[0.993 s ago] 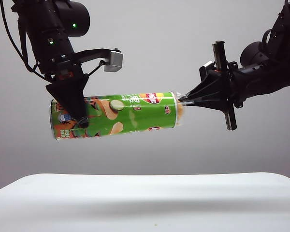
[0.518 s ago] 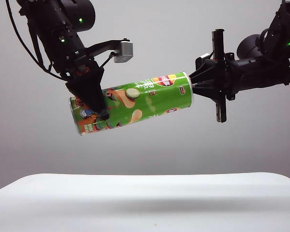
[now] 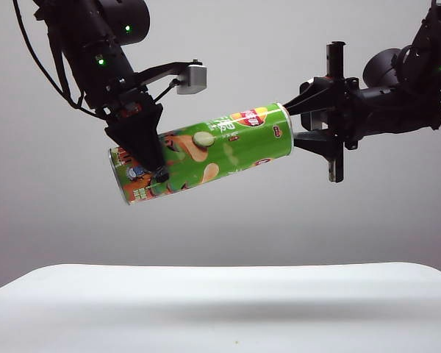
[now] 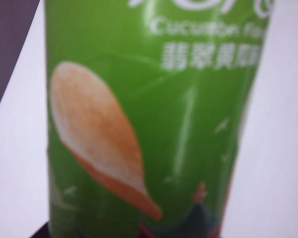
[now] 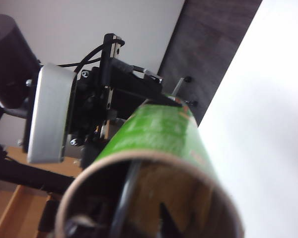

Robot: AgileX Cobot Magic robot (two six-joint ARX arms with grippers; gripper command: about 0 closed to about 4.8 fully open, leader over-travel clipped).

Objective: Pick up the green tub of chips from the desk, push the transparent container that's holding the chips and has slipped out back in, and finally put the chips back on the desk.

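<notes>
The green tub of chips [image 3: 206, 157] hangs well above the desk [image 3: 220, 309], tilted with its open end raised toward the right of the exterior view. It looks light and stiff, a cardboard cylinder with a glossy wrap that may slip under a loose hold; a clamp across the body near the closed end, as now, seems the safest place, since the open rim could buckle if squeezed. The left gripper [image 3: 151, 158] is clamped across the tub close to its lower, closed end and carries it alone. The right gripper [image 3: 298, 121] sits at the open mouth with its fingers spread, both tips within the rim, holding nothing. The transparent container does not protrude from the mouth in the exterior view, so it is probably seated inside; the right wrist view shows none sticking out past the rim either.
</notes>
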